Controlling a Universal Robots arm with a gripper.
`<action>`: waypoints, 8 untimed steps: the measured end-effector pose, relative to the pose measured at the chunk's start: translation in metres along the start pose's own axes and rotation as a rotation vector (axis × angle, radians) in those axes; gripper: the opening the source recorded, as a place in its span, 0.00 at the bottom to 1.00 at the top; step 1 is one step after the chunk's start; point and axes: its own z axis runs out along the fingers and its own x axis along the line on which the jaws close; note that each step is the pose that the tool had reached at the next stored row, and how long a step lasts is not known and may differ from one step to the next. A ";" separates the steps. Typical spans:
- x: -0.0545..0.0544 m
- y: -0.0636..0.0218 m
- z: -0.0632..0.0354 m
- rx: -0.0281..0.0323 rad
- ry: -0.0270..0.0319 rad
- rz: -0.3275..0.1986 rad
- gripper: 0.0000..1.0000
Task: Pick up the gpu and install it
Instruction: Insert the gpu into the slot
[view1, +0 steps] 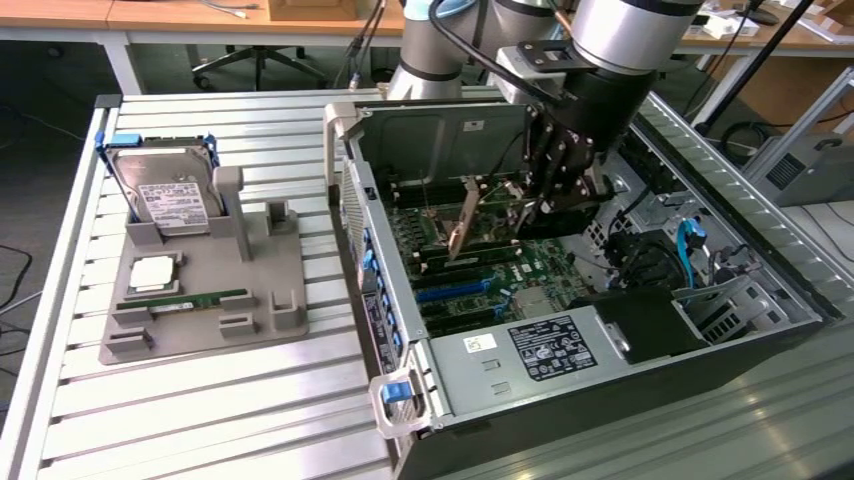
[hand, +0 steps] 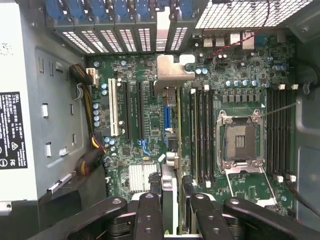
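The gpu (hand: 170, 150) shows edge-on in the wrist view as a thin dark card, its silvery bracket (hand: 172, 72) toward the case's slotted rear wall. My gripper (hand: 173, 212) is shut on the card's near end, one finger on each side. The card hangs upright over the motherboard (hand: 145, 115), beside the blue slot and the black expansion slots. In the exterior view my gripper (view1: 545, 205) reaches down into the open computer case (view1: 400, 390), and the gpu (view1: 465, 222) stands on edge just above the board. Whether the card touches a slot I cannot tell.
On the slatted table, at the exterior view's left, a grey holder (view1: 200, 300) carries a silver hard drive (view1: 167, 195), a square chip (view1: 151, 273) and a green RAM stick (view1: 198, 299). The power supply (view1: 534, 350) fills the case's near end. RAM slots and the CPU socket (hand: 242, 140) lie beside the card.
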 end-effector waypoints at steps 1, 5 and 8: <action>0.000 0.0004 0.0003 0.0000 0.0000 0.000 0.27; 0.002 0.0035 0.0020 0.0001 -0.0001 0.000 0.27; 0.003 0.0075 0.0030 0.0002 0.0002 0.000 0.27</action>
